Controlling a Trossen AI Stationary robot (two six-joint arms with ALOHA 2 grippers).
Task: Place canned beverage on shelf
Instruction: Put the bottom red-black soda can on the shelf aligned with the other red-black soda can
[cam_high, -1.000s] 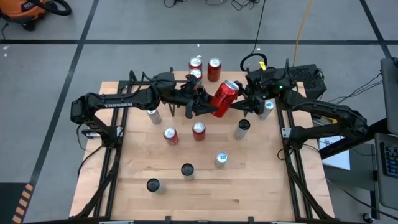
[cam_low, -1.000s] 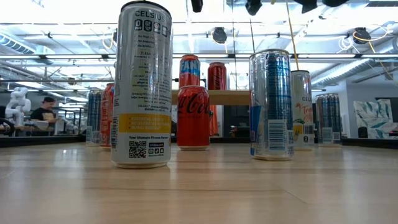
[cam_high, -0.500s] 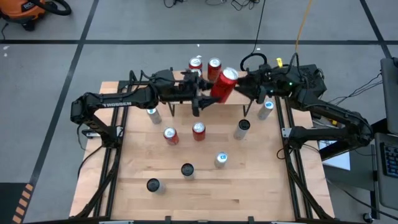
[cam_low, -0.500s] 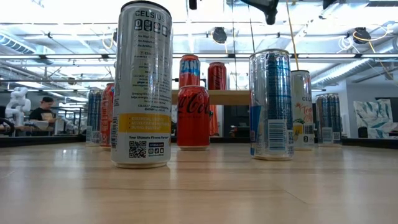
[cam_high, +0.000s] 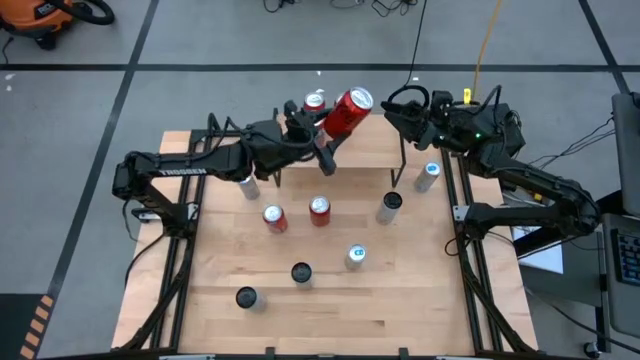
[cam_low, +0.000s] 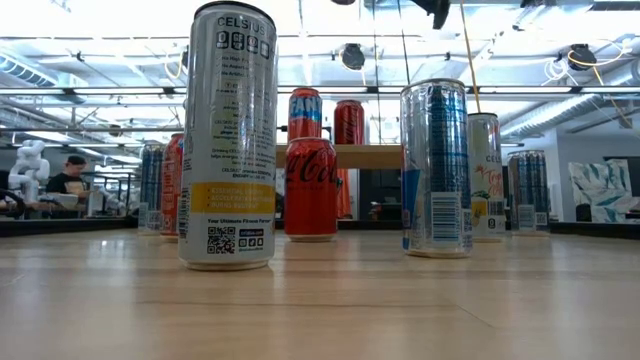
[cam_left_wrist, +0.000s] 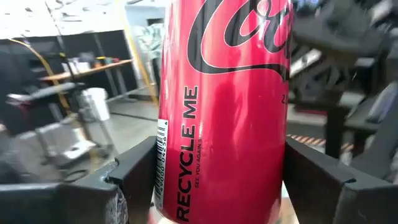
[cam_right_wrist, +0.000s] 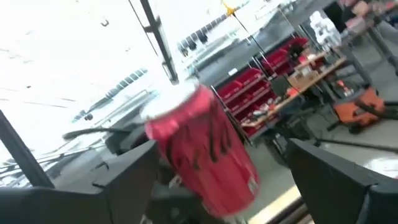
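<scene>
Fingers of my left gripper (cam_high: 322, 140) clamp red can (cam_high: 347, 110), tilted above shelf (cam_high: 375, 150); right gripper (cam_high: 395, 112) spread, empty. Can not yet set down.

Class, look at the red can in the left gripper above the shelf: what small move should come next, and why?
Probably level the red can upright and begin lowering it toward the shelf. The left gripper clamps it, as the left wrist view shows, but in the high view it hangs tilted above the shelf, beside another can already there. The right gripper is open, apart.
</scene>
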